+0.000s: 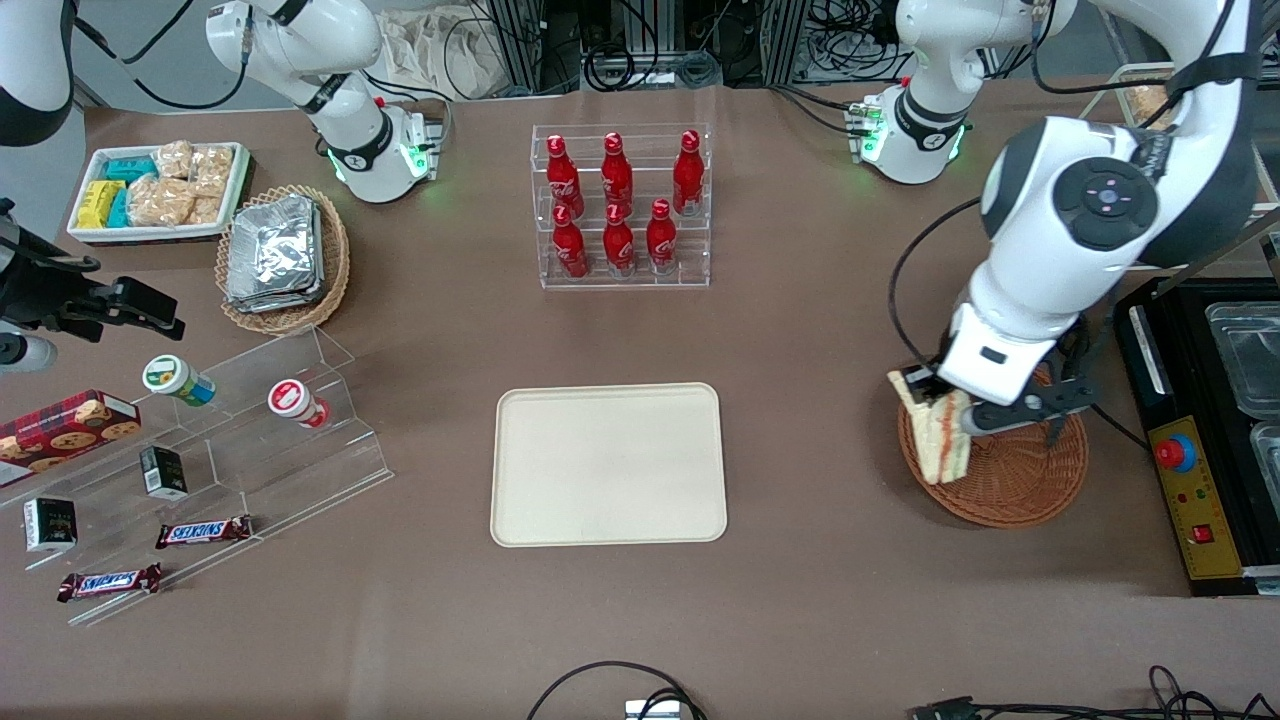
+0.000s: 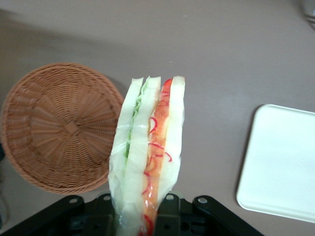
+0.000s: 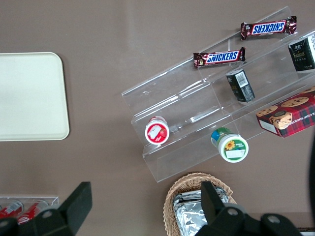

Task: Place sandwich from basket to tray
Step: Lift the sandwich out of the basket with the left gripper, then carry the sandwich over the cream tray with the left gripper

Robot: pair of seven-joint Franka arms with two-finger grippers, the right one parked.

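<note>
Tray: I see the tray (image 1: 608,464) bare at the lower centre of the front frame, flat on the tabletop (image 1: 800,330), nothing resting on it. It is well apart from the basket.

Sandwich: I have the sandwich (image 1: 938,432) lifted at the right of the front frame, hanging over the basket rim on the tray's side. In the wrist view its cut face (image 2: 147,152) points toward the camera and the basket floor below it is bare.

How it handles: I judge it light and soft. The bread will squash under a hard pinch, the filling could slide, and the clear wrap looks slippery, so I would keep the squeeze gentle.

Where to hold: I judge the broad bread faces near the thick crust end the safest place, and that is about where it is pinched now.

Gripper: my gripper (image 1: 965,418) is closed across the wedge, one finger against each bread face, well above the basket (image 1: 1010,470).

Basket: it sits lower right in the front frame; I see nothing else in it.

Hidden: in the front view the arm's wrist covers the upper part of the basket and the sandwich's held end. The wrist frame cuts off the fingertips and the wedge's base, so I cannot judge how deep the hold is. The tray's outer part is cropped in the wrist view.
</note>
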